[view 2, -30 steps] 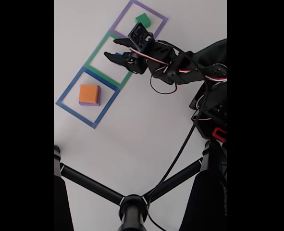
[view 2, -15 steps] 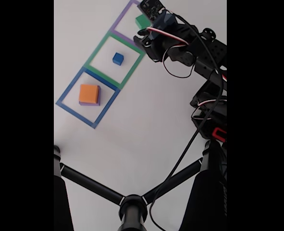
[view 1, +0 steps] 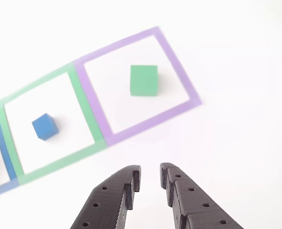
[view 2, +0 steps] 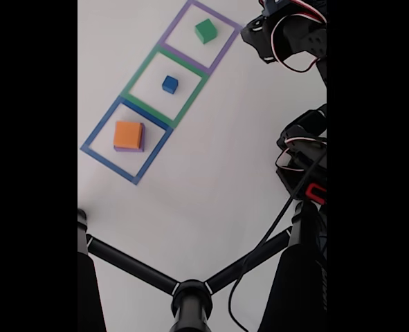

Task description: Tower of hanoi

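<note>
My gripper (view 1: 150, 177) hangs empty above the table, just off the purple taped outline (view 1: 179, 71), fingers only a narrow gap apart. From the fixed view, my arm (view 2: 291, 31) sits folded beside that outline.

We find no legible text, label, brand mark, number or sign in either view. We checked the block faces, the taped outlines and the arm housings and read no characters on them. A red patch on the arm's base (view 2: 316, 191) in the fixed view is too small to read.
</note>
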### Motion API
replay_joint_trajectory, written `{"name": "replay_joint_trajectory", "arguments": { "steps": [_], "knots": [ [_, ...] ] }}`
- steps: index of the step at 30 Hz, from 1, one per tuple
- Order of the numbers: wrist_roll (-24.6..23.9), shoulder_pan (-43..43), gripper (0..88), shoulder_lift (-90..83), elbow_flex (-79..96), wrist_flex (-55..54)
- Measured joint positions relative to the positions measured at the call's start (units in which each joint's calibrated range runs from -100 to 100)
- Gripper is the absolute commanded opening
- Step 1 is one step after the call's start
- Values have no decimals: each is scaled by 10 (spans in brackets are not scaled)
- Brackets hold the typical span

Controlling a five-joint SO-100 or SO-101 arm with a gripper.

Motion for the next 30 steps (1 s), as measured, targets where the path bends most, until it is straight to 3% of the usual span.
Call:
{"name": "replay_joint_trajectory", "arguments": {
  "steps": [7, 15, 20, 30],
  "knots": [
    [0, 32, 13, -13, -75, 96],
    [0, 72, 195, -17, -32, 69],
    [0, 83, 266, -17, 84, -66],
    [0, 108, 343, 54, 359, -470]
  ]
}}
